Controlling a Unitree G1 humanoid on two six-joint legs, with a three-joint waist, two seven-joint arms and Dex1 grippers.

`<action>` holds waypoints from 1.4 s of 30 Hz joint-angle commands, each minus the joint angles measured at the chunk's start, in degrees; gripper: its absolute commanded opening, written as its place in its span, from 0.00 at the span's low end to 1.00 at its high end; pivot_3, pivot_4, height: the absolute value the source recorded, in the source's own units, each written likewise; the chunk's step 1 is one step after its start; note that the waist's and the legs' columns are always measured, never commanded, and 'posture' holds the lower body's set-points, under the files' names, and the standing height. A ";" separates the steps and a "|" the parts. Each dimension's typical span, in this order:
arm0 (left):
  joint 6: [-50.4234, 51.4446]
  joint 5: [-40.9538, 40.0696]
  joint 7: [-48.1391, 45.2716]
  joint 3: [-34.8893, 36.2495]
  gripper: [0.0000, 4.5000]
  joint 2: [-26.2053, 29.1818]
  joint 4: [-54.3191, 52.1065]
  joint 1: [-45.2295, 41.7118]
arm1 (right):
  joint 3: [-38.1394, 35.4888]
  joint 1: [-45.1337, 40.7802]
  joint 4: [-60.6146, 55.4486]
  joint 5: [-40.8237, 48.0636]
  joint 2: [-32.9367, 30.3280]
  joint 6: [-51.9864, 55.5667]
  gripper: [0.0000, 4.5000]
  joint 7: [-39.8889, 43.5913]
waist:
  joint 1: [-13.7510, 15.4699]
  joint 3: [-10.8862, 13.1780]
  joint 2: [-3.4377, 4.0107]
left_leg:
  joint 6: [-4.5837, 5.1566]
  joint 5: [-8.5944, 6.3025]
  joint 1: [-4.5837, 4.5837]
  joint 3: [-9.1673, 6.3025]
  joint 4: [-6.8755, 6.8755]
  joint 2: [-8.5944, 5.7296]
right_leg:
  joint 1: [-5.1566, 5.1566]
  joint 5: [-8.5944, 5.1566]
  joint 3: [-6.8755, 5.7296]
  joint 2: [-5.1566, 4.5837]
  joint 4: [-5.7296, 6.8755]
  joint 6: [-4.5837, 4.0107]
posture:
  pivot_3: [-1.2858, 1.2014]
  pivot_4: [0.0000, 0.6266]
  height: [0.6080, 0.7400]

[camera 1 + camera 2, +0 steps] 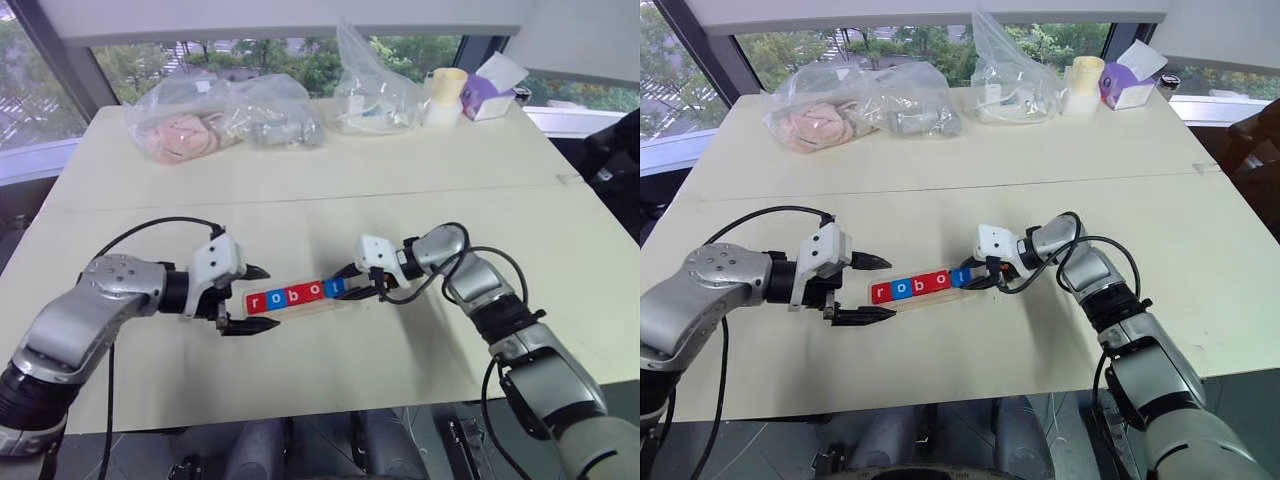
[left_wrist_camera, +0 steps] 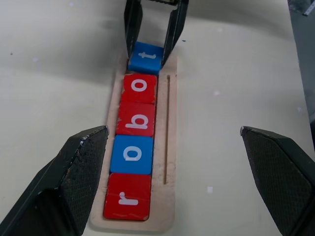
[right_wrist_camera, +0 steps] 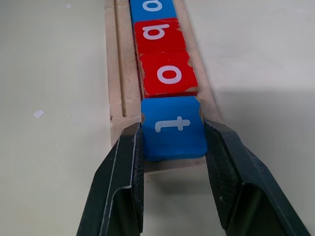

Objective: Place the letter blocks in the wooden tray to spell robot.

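Observation:
The wooden tray lies across the middle of the table. Four letter blocks lie in it in a row: red r, blue o, red b and red o. The blue t sits at the tray's right end, in line with the others. My right gripper is shut on the t, one finger on each side of it. My left gripper stands wide open at the tray's left end, its fingers on either side of the r and o without touching them.
Along the table's far edge lie clear plastic bags, a pale cup and a purple and white box. A seam crosses the tabletop behind the tray. Black cables loop from both wrists.

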 commanded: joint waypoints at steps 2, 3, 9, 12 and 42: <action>0.43 -1.04 0.81 1.74 1.00 -0.04 -1.95 0.23 | -0.35 -1.96 1.73 -0.57 1.46 -1.68 0.25 0.34 | -0.02 0.00 0.00 | 0.00 0.00 0.01 0.00 0.00 0.00 | 0.00 0.00 0.00 0.00 0.01 0.00 | 0.52 0.24 1.00; 0.45 -1.06 0.90 1.73 1.00 -0.06 -1.94 0.22 | -0.34 -2.22 2.24 -0.73 1.82 -1.92 0.25 0.24 | -0.03 0.00 0.00 | 0.00 0.00 0.01 0.00 0.00 0.00 | 0.00 0.00 0.00 0.00 0.02 0.00 | 0.52 0.24 1.00; 0.25 -0.89 1.44 1.43 1.00 0.03 -1.81 0.24 | -0.91 -2.50 3.44 -0.61 2.97 -1.68 0.37 0.73 | -0.05 0.00 0.00 | 0.00 0.00 0.03 0.00 -0.01 0.00 | 0.00 0.00 0.01 0.00 0.05 0.00 | 0.52 0.24 1.00; 0.11 -0.60 1.54 1.22 1.00 0.11 -1.71 0.25 | -1.13 -2.09 3.09 -0.51 2.89 -1.64 0.68 0.95 | -0.04 0.00 0.00 | 0.00 0.00 0.04 0.00 -0.01 0.00 | 0.00 0.00 0.01 0.00 0.07 0.00 | 0.52 0.24 1.00; -4.60 2.55 -0.14 0.39 1.00 -1.25 3.08 1.26 | -7.97 -2.04 8.94 -0.43 7.43 -7.69 0.99 -10.91 | -0.19 0.00 0.00 | 0.00 0.00 0.07 0.01 -0.03 -0.01 | -0.02 -0.01 0.02 0.00 0.18 0.00 | 0.52 0.24 1.00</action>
